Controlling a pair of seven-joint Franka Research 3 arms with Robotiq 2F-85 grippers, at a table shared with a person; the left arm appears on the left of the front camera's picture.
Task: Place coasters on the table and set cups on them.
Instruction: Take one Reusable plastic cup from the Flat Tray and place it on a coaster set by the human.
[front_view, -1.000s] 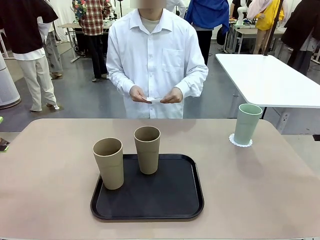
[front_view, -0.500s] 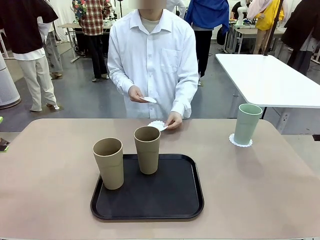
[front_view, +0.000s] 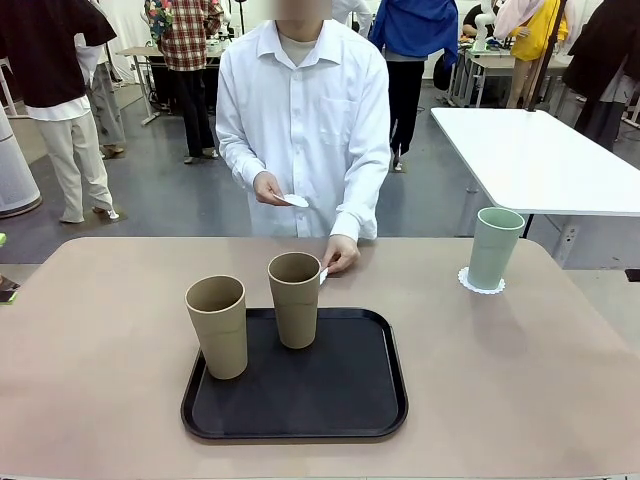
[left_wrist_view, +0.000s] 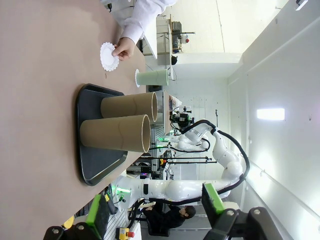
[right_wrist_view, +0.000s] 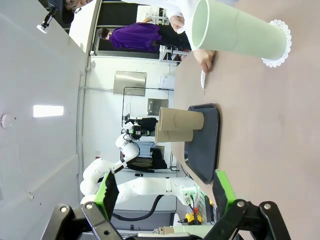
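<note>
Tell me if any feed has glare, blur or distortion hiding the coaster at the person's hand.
Left wrist view: rolled sideways, sharp, coaster in plain sight in the person's hand; a light panel blows out, off the table. Front view: even soft light, sharp, but a tan cup covers most of the coaster. Right wrist view: rolled, the mint cup looms stretched; coaster seen edge-on.

Beige table (front_view: 520, 380) spanning front view, rounded far corners showing. Black tray (front_view: 340, 395) lying near middle, toward robot's edge, carrying two tan cups (front_view: 217, 326) standing upright. Lacy white coaster (front_view: 466, 281) lying at far right of table, mint cup (front_view: 495, 248) standing on it. Second coaster (left_wrist_view: 109, 56) held tipped on edge just beyond tray's far edge, person's hand (left_wrist_view: 124, 48) touching its rim.
</note>
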